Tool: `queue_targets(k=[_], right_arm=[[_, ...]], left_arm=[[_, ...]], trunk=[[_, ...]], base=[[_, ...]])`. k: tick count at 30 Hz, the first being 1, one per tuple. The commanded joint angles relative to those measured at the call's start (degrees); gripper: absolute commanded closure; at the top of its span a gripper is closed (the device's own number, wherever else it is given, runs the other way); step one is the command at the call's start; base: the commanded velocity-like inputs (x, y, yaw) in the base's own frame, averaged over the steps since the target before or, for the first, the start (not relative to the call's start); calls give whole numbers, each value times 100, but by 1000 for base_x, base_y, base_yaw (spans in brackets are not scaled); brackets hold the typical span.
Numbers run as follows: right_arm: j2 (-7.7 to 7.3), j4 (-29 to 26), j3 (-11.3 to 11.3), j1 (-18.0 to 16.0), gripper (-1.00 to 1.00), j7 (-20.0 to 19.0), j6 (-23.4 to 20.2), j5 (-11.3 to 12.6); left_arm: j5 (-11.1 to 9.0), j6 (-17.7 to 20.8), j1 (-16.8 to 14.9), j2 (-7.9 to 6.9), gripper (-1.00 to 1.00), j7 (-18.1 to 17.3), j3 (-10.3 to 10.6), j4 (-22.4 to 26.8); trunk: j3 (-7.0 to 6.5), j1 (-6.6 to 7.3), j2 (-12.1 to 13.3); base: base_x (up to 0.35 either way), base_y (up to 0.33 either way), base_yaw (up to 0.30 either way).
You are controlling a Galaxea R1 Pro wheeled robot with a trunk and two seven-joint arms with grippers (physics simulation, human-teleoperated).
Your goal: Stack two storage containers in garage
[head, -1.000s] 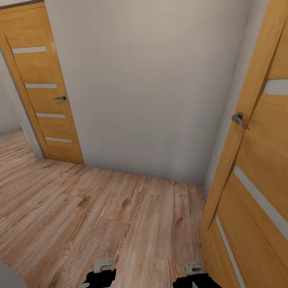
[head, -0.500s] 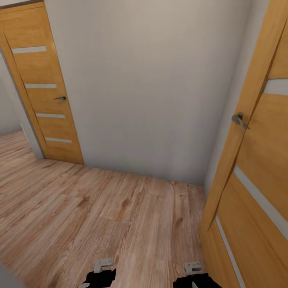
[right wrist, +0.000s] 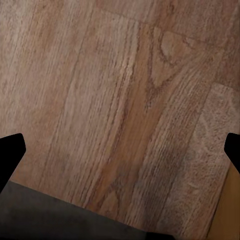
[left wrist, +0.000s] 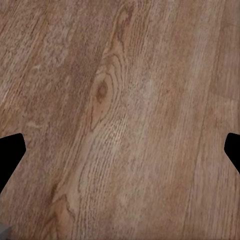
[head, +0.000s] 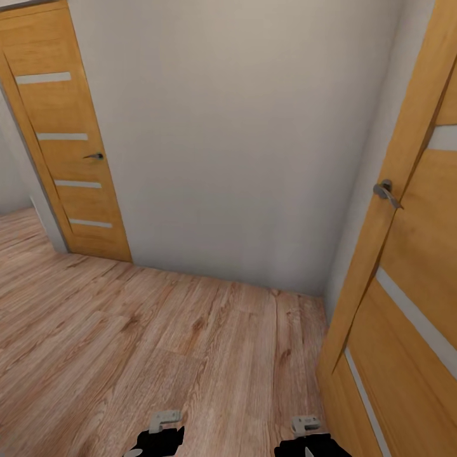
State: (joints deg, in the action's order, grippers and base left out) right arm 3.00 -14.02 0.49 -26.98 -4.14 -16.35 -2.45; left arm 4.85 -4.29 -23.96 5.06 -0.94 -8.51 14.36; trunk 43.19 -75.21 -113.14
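Zero containers in sight | both pincers (left wrist: 120,150) (right wrist: 120,150) spread wide, empty | I faced plank floor (head: 158,343), doors (head: 63,139) | all carrying left.

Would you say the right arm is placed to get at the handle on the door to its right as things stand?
Probably not yet: the right gripper hangs low over the wood floor, jaws open, while the door handle sits well above and ahead. Nothing blocks the way.

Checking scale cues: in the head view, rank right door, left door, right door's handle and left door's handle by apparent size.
1. Right door, inflated by nearness and cropped
2. Left door
3. Right door's handle
4. Left door's handle

Handles likely match; nearness makes the right one look bigger.
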Motion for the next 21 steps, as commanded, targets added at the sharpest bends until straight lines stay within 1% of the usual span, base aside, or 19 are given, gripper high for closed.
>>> queue_targets(k=[1,21], right_arm=[[-1,-13,4,0,-100,-17,-35,-27],[0,-8,13,0,-100,-17,-35,-27]], left_arm=[[51,-19,-4,4,-100,-10,-46,-4],[52,-19,-4,4,-100,-12,-47,-4]], trunk=[[5,1,-2],[5,1,-2]], base=[[9,0,0],[1,12,0]])
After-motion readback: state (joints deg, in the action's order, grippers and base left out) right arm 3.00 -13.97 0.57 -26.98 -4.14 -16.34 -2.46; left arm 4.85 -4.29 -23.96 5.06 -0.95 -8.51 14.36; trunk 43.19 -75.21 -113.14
